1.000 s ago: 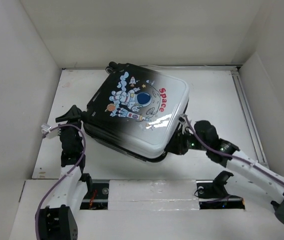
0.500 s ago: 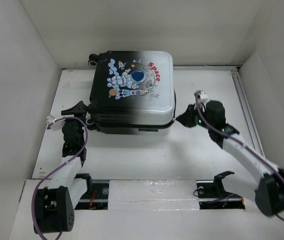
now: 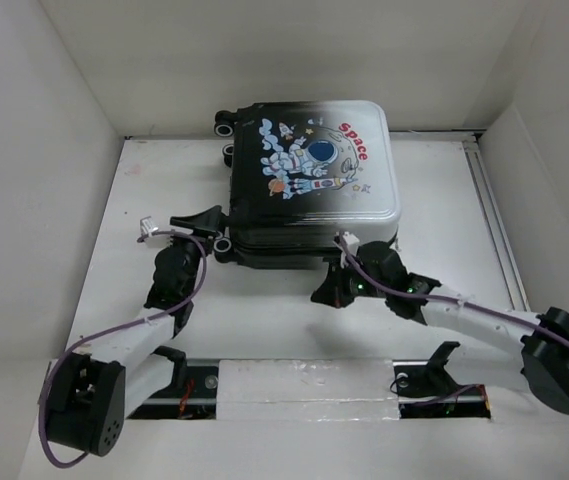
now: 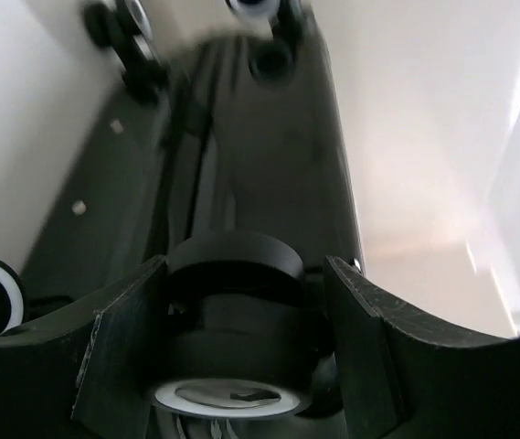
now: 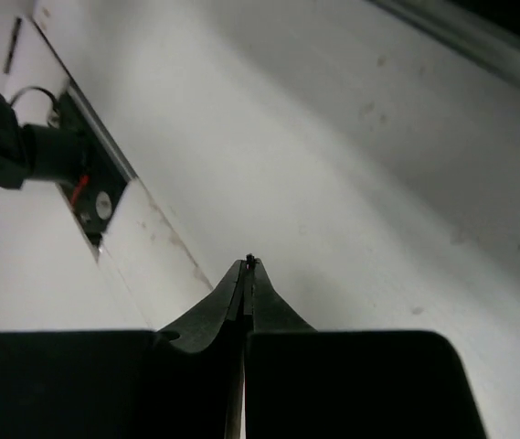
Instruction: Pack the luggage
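Observation:
The luggage [image 3: 314,170] lies flat and closed at the back middle of the table, with the astronaut print and the red "Space" word facing up. Its black wheels are on the left side. My left gripper [image 3: 214,232] is open at the front left corner. Its fingers [image 4: 122,357] stand either side of one black wheel with a white hub [image 4: 232,320]. My right gripper [image 3: 324,296] is shut with nothing visible in it. It sits just off the luggage's front edge and points to the near left over the bare table [image 5: 333,165].
White walls close in the table on the left, back and right. A metal rail [image 3: 494,230] runs along the right side. The arm mounts and a white strip [image 3: 304,385] lie along the near edge. The left arm's base [image 5: 22,146] shows in the right wrist view.
The luggage has turned and slid right, toward the back wall. My left gripper followed to its front left wheel. My right gripper swung from the luggage's right side to its front edge.

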You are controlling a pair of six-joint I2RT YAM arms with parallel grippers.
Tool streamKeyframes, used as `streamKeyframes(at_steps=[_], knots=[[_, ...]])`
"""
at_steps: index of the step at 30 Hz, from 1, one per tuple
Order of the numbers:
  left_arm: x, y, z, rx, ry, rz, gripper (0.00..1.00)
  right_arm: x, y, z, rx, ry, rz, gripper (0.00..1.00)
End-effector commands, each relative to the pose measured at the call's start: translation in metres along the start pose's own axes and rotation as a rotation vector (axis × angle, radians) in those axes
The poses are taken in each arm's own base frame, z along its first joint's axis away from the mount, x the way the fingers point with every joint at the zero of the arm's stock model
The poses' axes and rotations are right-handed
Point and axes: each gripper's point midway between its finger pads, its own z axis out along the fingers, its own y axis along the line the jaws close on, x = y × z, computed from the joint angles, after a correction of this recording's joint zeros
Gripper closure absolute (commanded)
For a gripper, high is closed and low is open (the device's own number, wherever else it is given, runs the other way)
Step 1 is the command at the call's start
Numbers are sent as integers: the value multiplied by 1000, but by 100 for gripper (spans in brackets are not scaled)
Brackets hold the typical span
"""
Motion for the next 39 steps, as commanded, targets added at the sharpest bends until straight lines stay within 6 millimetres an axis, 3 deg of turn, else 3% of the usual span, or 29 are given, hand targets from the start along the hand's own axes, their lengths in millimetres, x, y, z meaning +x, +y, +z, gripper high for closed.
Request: streamKeyframes(at_steps=[1,3,4,6,7,9,10,11,12,15,16,19,20,21,22,24,25,29,31,36,39], knots=[[30,-5,-12,31,147,77,100,-74,24,-8,-41,-205,-95,100],[24,-2,-15,9,119,97,100,-83,31,-24,-17,-222,-126,100],[20,-3,-16,8,107,112,100,-71,23,-32,29,-184,-117,100],[8,-5,-14,7,68,119,100,-75,14,-50,118,-234,-123,100],[8,-5,-14,8,68,129,100,-82,15,-69,150,-295,-128,97],[6,-12,-11,19,63,136,100,-92,-24,-96,336,-382,-76,84],[10,-9,-10,10,78,139,100,-103,-29,-109,363,-438,-74,71],[10,-11,-7,12,78,138,100,-104,-44,-114,402,-445,-65,67],[9,-10,-6,9,80,139,100,-106,-66,-122,444,-456,-27,64],[13,-18,2,23,104,138,100,-115,-108,-136,503,-509,32,62],[12,-25,4,40,98,135,100,-116,-116,-139,507,-519,48,66],[15,-22,6,29,116,163,100,-124,-127,-154,491,-560,55,66],[14,-25,8,26,117,178,100,-121,-132,-156,499,-577,79,63],[14,-15,5,-20,118,196,100,-124,-130,-163,496,-616,86,53],[9,-15,6,-33,99,211,94,-126,-134,-169,520,-652,92,47],[3,-12,-2,-56,89,258,71,-123,-139,-178,558,-701,97,44],[1,-16,-5,-48,86,257,46,-122,-142,-180,575,-716,97,44],[-2,-15,-19,-27,74,253,7,-117,-153,-177,601,-728,114,43],[4,-8,-21,-38,104,256,0,-112,-164,-169,606,-712,126,44],[29,5,-19,-58,233,268,0,-125,-171,-163,591,-735,95,46],[32,5,-18,-44,239,266,0,-123,-183,-161,629,-722,108,49]])
